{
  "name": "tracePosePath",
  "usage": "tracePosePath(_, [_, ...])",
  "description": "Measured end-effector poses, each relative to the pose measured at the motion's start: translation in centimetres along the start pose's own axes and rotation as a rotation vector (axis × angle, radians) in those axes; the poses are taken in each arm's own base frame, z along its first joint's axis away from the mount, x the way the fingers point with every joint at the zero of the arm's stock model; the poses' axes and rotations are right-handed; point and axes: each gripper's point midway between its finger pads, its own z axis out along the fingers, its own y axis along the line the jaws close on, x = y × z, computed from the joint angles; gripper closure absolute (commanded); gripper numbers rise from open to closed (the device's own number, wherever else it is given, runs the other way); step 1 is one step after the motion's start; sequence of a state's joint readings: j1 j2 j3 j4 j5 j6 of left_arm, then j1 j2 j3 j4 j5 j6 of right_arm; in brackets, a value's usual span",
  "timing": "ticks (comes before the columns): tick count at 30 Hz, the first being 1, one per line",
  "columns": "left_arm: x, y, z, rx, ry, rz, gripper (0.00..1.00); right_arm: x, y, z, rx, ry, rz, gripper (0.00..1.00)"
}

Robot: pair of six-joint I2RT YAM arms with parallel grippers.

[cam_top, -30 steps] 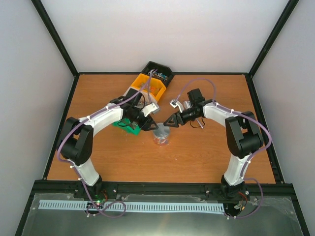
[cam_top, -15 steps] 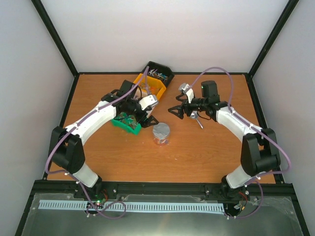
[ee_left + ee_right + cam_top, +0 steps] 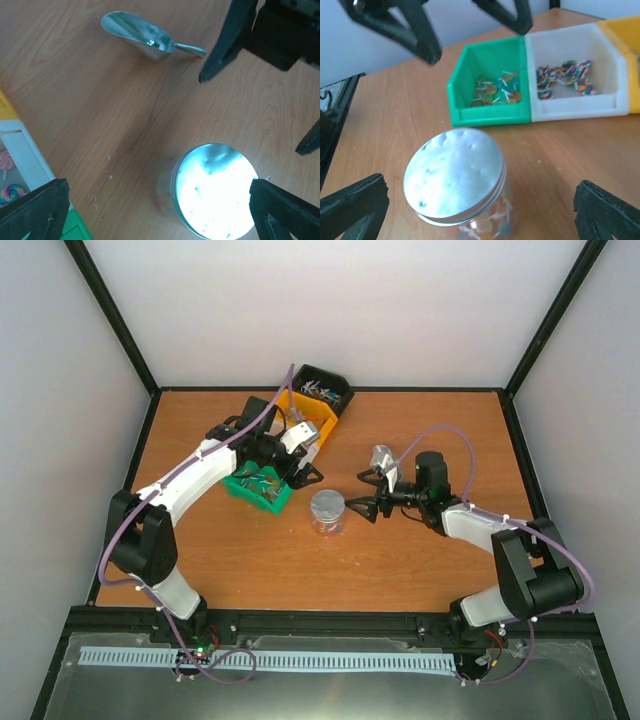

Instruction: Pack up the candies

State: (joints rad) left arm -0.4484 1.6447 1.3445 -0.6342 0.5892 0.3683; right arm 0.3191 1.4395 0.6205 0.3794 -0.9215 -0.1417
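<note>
The candies lie in the green bin (image 3: 490, 90) and the white bin (image 3: 570, 82), and some show through the glass of the clear jar (image 3: 327, 510). The jar's silver lid (image 3: 454, 180) is on. My left gripper (image 3: 301, 474) is open and empty, above the bins' near end, just left of the jar; in its wrist view the left gripper (image 3: 157, 184) has the lid (image 3: 215, 192) between its wide fingers. My right gripper (image 3: 364, 508) is open and empty, at the jar's right side; the right wrist view shows the right gripper (image 3: 481, 184) facing the jar.
A metal scoop (image 3: 140, 36) lies on the table behind my right gripper. A yellow bin (image 3: 305, 416) and a black bin (image 3: 324, 390) continue the row toward the back wall. Black frame posts edge the table.
My right gripper has turned and risen beside the jar. My left gripper has drawn back from the jar toward the bins.
</note>
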Motion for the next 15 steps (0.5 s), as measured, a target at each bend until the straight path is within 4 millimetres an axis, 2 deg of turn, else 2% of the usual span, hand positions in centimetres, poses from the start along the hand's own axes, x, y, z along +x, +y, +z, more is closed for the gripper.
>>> tracePosePath(2, [0.1, -0.1, -0.1, 0.006, -0.003, -0.003, 0.0, 1.4, 0.7, 0.1, -0.02, 0.016, 0.009, 0.0])
tracePosePath(7, [0.0, -0.5, -0.4, 0.019, -0.012, 0.0, 0.0, 2.9, 1.8, 0.3, -0.046, 0.029, -0.04, 0.0])
tracePosePath(12, [0.6, -0.7, -0.3, 0.026, -0.003, 0.001, 0.0, 6.0, 3.5, 2.0, -0.078, 0.09, -0.064, 0.0])
tracePosePath(15, [1.0, -0.9, -0.4, 0.03, 0.006, 0.009, 0.0, 7.9, 3.3, 3.0, -0.071, 0.13, -0.058, 0.0])
